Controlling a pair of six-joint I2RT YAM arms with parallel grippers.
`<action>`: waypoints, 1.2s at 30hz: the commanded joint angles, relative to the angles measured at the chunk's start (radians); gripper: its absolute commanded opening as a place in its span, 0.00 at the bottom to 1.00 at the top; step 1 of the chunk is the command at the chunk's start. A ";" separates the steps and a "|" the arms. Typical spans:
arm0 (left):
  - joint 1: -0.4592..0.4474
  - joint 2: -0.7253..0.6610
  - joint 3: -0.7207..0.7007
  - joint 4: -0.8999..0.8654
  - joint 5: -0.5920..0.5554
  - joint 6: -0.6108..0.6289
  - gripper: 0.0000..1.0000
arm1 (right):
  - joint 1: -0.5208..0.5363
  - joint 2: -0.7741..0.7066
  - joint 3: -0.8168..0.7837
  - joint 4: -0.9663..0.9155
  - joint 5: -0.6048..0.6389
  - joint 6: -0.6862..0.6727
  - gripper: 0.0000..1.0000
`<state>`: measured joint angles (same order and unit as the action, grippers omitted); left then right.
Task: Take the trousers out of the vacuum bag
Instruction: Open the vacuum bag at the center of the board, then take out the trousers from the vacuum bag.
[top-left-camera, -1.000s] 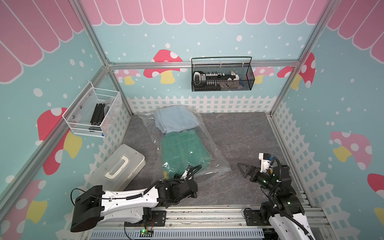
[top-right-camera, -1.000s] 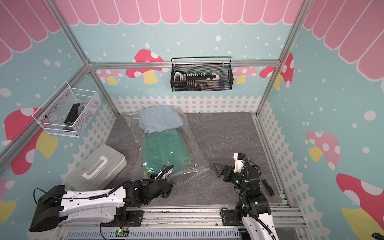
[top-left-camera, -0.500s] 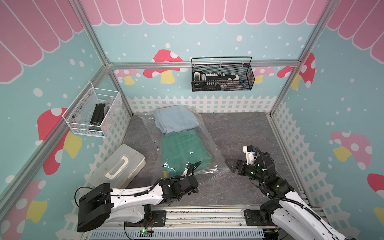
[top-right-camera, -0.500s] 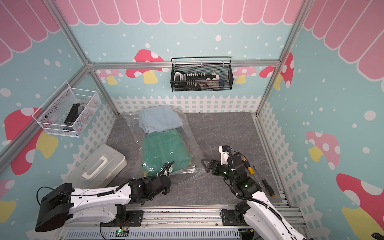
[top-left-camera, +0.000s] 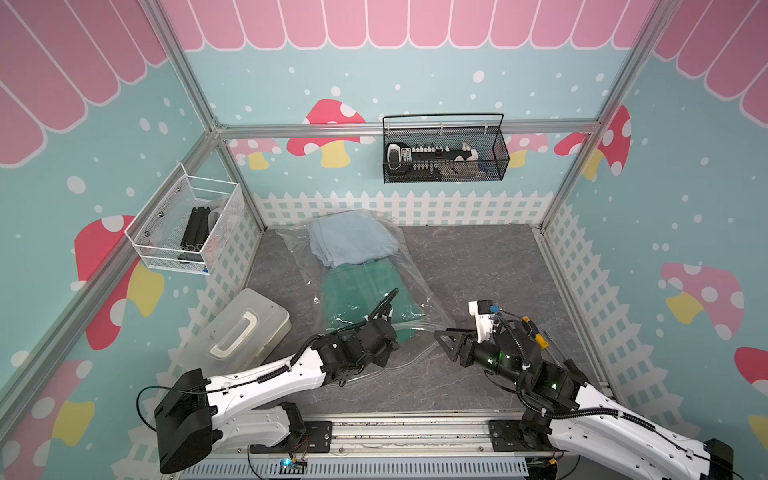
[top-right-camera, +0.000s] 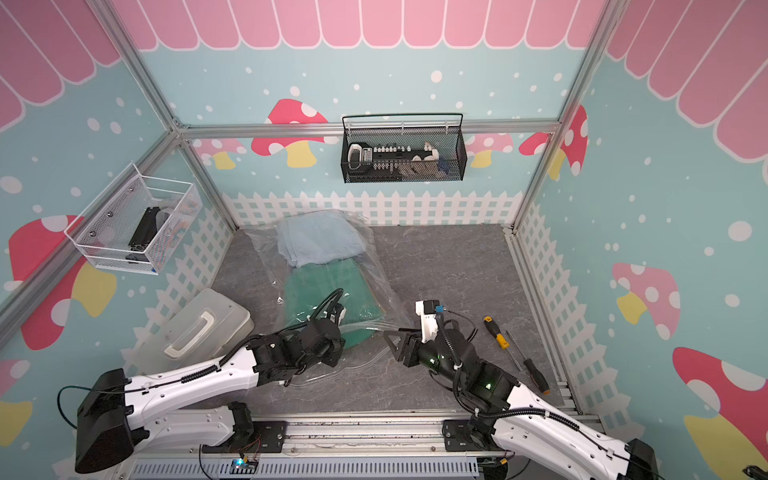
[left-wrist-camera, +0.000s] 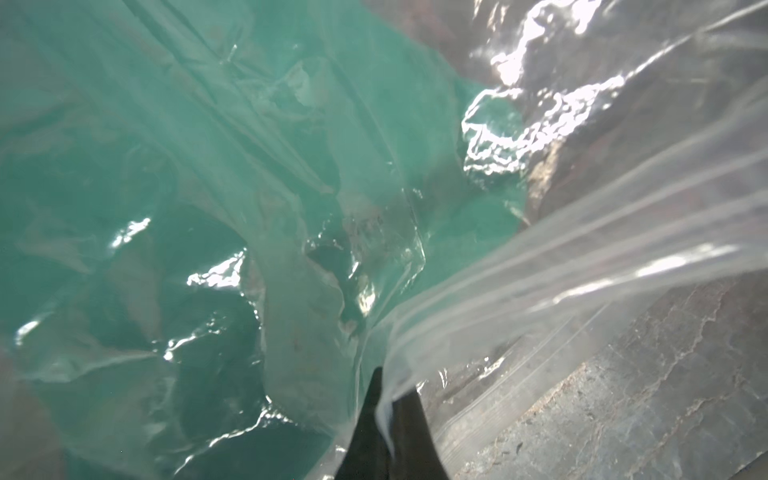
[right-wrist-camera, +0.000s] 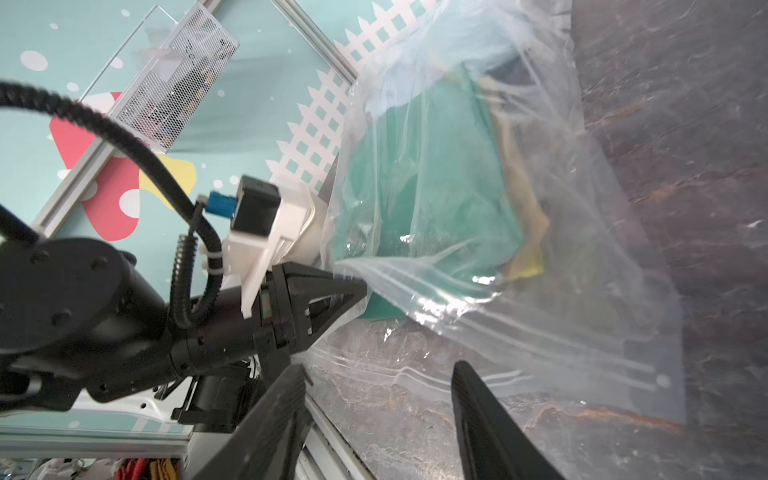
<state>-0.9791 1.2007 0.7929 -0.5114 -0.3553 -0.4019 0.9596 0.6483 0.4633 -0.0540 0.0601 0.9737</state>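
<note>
The transparent vacuum bag (top-left-camera: 419, 266) (top-right-camera: 382, 274) lies on the grey floor, its zip-seal edge toward the front. Inside it lie folded trousers: a light blue pair (top-left-camera: 351, 243) at the back and a dark green pair (top-left-camera: 361, 291) (left-wrist-camera: 166, 145) nearer the mouth. Tan (right-wrist-camera: 528, 199) and yellow (right-wrist-camera: 528, 266) edges show under the green. My left gripper (left-wrist-camera: 388, 399) (right-wrist-camera: 361, 289) is shut on the bag's upper film by the seal. My right gripper (top-left-camera: 442, 338) (right-wrist-camera: 376, 374) stands open just over the zip edge, nothing between its fingers.
A translucent hard box with a white handle (top-left-camera: 237, 328) sits front left against the fence. Two screwdrivers (top-right-camera: 496, 332) (top-right-camera: 528, 365) lie on the floor at the right. A white wire basket (top-left-camera: 187, 224) hangs on the left wall, a black mesh basket (top-left-camera: 444, 156) on the back wall.
My left gripper has closed on the bag's film near the mouth. The right arm has swung left and up toward the zip edge, and its jaws have narrowed.
</note>
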 joint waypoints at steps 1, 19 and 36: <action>0.017 0.019 0.092 -0.063 0.030 0.061 0.00 | 0.081 0.066 -0.035 0.057 0.131 0.067 0.56; 0.019 0.053 0.233 -0.194 0.089 0.099 0.00 | 0.246 0.620 0.043 0.385 0.406 0.270 0.44; 0.016 0.033 0.220 -0.160 0.141 0.118 0.00 | 0.120 0.751 0.043 0.508 0.323 0.326 0.51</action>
<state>-0.9634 1.2579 0.9997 -0.6853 -0.2535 -0.3061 1.1000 1.3792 0.4931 0.4255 0.3981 1.2587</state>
